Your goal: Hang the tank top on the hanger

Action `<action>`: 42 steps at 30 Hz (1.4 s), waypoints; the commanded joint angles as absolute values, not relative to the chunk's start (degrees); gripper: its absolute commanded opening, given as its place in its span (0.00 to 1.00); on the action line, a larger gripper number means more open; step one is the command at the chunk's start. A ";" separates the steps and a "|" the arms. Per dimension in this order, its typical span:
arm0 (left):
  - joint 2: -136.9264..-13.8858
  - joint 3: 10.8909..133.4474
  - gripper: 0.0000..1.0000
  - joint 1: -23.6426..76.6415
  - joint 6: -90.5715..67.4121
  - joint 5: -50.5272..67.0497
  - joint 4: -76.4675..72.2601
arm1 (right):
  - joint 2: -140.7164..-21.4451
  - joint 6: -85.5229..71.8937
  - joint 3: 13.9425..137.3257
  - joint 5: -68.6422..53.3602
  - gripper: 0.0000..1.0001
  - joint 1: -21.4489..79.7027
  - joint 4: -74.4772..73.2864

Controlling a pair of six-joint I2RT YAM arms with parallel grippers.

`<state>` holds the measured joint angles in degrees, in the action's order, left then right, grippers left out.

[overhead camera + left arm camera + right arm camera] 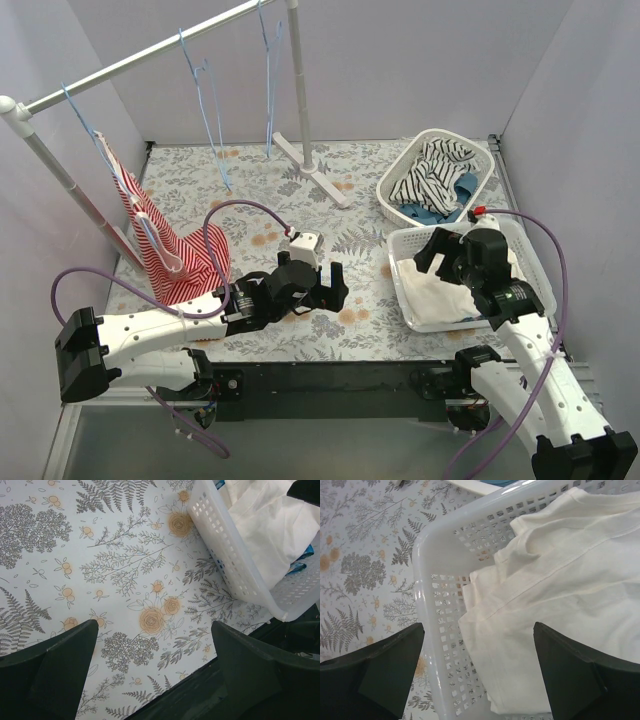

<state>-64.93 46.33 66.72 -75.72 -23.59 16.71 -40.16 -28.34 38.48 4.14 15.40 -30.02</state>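
The tank top [432, 172], black-and-white striped, lies crumpled in the far white basket [400, 170] at the right. Two bare light-blue hangers [207, 100] hang from the white rail [150, 55] at the back. My left gripper [330, 288] hovers open and empty over the middle of the floral table; in the left wrist view [155, 662] only tablecloth lies between its fingers. My right gripper [440, 258] is open and empty over the near basket [400, 285]; in the right wrist view [477, 667] it straddles the basket's rim above a white cloth [560, 590].
A red-and-white striped garment [165, 240] hangs on a third hanger at the rail's left end. A blue cloth [440, 212] lies beside the tank top in the far basket. The rail's stand foot [315, 172] rests on the table behind centre. The near basket's corner [235, 570] is right of my left gripper.
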 commanded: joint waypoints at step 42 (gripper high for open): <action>-69.43 51.68 0.98 66.80 -74.80 -25.93 20.04 | -68.09 -25.77 61.33 19.16 0.69 14.24 -25.67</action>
